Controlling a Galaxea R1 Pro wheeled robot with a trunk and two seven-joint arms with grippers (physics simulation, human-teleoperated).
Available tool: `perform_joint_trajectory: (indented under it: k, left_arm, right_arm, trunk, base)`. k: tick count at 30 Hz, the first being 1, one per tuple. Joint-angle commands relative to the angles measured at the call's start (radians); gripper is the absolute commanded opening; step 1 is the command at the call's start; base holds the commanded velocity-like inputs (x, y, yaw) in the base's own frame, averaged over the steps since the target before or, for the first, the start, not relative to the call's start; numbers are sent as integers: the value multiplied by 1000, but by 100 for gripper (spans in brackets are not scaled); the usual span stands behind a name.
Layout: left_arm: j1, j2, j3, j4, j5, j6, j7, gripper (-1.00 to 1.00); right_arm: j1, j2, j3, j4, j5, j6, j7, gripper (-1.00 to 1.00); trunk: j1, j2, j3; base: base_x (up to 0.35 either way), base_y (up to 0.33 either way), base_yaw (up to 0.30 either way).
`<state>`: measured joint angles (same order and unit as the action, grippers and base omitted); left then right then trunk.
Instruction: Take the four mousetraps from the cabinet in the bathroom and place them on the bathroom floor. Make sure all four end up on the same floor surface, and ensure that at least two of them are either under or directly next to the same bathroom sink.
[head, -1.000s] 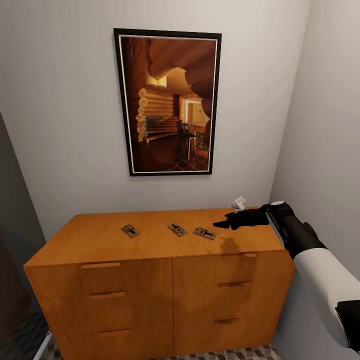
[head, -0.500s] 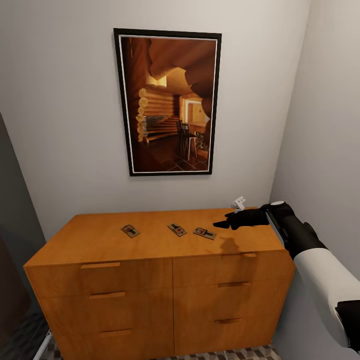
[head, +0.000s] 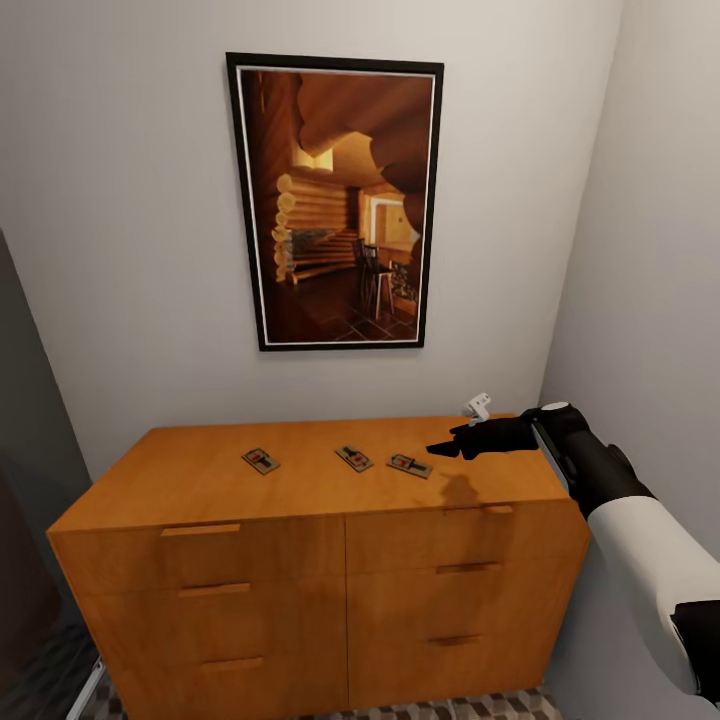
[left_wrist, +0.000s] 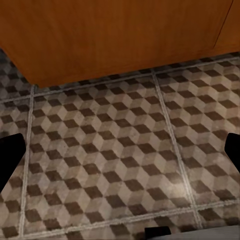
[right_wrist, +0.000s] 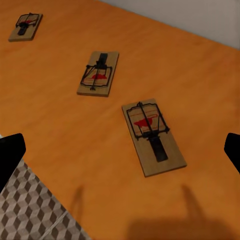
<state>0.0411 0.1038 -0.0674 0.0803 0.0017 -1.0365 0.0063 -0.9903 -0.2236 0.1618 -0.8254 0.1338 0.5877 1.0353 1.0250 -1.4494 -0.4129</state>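
Where three mousetraps (head: 354, 459) lie (mid-cabinet (head: 200, 480)), spread fingers (head: 447, 447).

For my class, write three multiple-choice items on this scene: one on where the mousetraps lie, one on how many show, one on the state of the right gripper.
1. Where do the mousetraps lie?
A. on the cabinet top
B. on the floor
C. in an open drawer

2. How many mousetraps show?
A. one
B. three
C. five

3. The right gripper is:
A. shut on a mousetrap
B. open, holding nothing
C. gripping a drawer handle

Answers:
1 A: the mousetraps rest on the cabinet top.
2 B: three boards show in the head view.
3 B: the right gripper hovers beside the nearest trap, its fingers spread wide with nothing between.
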Motion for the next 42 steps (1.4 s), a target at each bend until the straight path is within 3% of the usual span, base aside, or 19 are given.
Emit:
perform_joint_trajectory:
  k: [1,42]
  left_arm:
    - [2,0,-6,1,2,-4,1,100]
    - [9,-1,-6,1,2,-4,1,100]
  right_arm:
    - [-1,0,1,-1,6,4,5,100]
    - [-1,0,1,-1,6,4,5,100]
  trunk:
    - [0,-1,-2]
    - [0,-1,-63]
  base:
    - [0,0,0]
    - [0,0,0]
